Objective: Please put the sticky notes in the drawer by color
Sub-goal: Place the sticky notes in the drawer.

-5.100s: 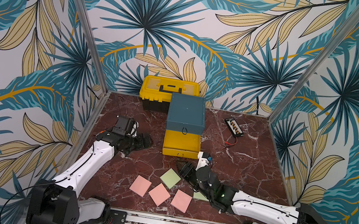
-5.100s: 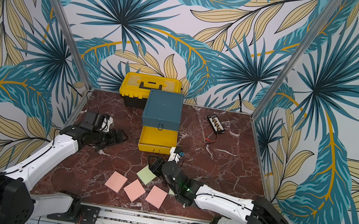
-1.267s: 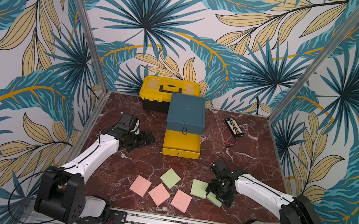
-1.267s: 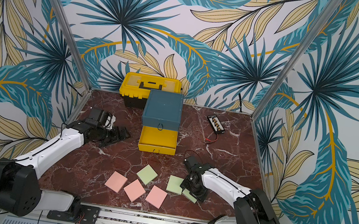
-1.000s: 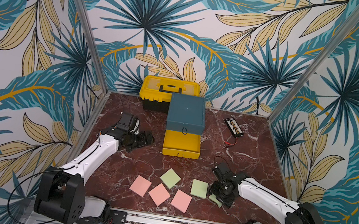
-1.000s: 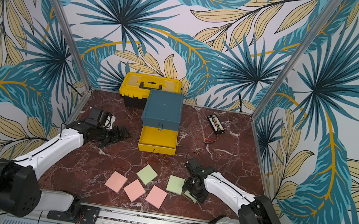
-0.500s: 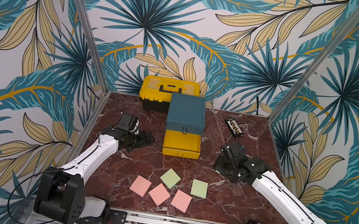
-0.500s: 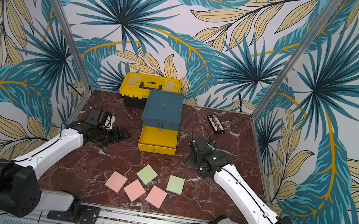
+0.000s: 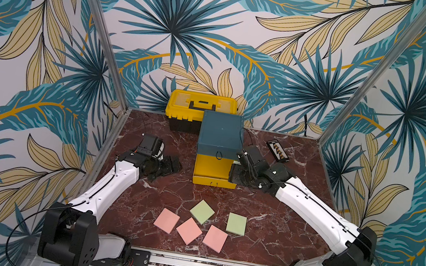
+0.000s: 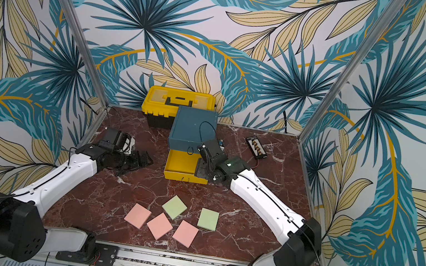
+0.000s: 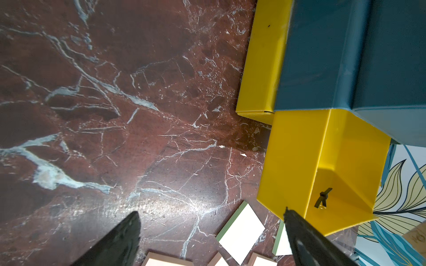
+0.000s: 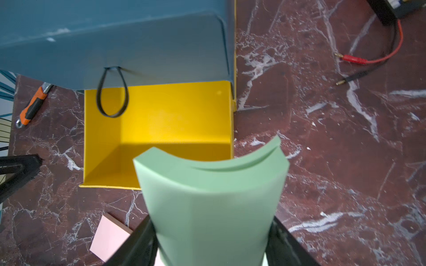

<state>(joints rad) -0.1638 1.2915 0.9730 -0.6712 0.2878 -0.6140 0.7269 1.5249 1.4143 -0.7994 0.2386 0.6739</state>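
The drawer (image 9: 220, 132) is a teal cabinet whose lower yellow drawer (image 9: 210, 168) stands pulled out, its inside (image 12: 161, 119) bare. My right gripper (image 12: 211, 230) grips a bent green sticky note pad (image 12: 212, 195), held just above that drawer's right front corner (image 10: 201, 171). On the table in front lie two green pads (image 9: 202, 211) (image 9: 236, 223) and three pink pads (image 9: 166, 220) (image 9: 189, 230) (image 9: 215, 238). Left of the cabinet, my left gripper (image 9: 171, 164) hangs open and holds nothing (image 11: 211, 213).
A yellow toolbox (image 9: 201, 105) stands behind the cabinet. A black device (image 9: 277, 151) with red and black leads (image 12: 368, 59) lies at the back right. An orange-handled tool (image 12: 32, 106) lies beside the cabinet. Metal posts mark the back corners.
My right arm has lifted a green pad from the front right of the table and carried it back to the open yellow drawer. The left arm has stayed in place.
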